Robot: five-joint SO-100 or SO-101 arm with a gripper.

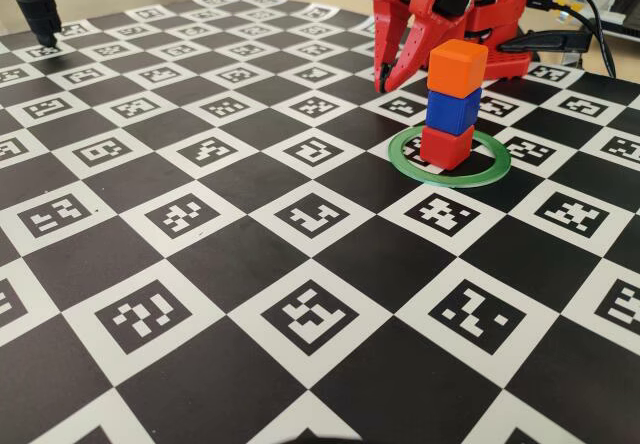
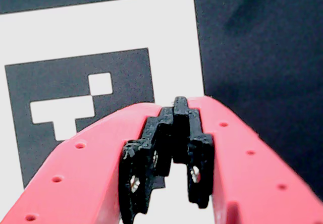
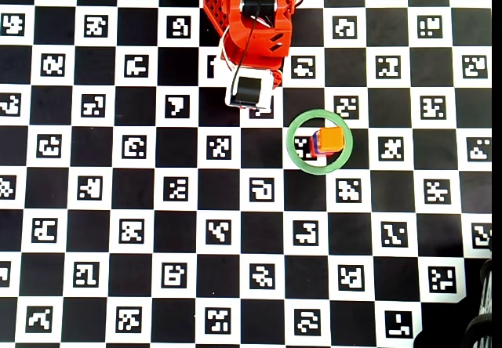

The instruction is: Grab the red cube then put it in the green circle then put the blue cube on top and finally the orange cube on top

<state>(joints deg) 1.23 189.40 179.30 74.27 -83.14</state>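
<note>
Stacking result: three cubes form one upright column.
Red cube (image 1: 446,147): bottom, inside the green circle (image 1: 404,165).
Blue cube (image 1: 453,110): middle.
Orange cube (image 1: 457,67): top.
Gripper (image 1: 383,77): pressed together, empty, just left of and behind the stack.
Counter (image 1: 250,254): checkered marker board.

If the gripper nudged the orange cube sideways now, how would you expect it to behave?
The orange cube tops a three-high stack on the blue cube and red cube, so it would probably slide off or topple the stack. Its flat faces suggest it would not roll. It looks rigid and matte, so likely easy to grip.
</note>
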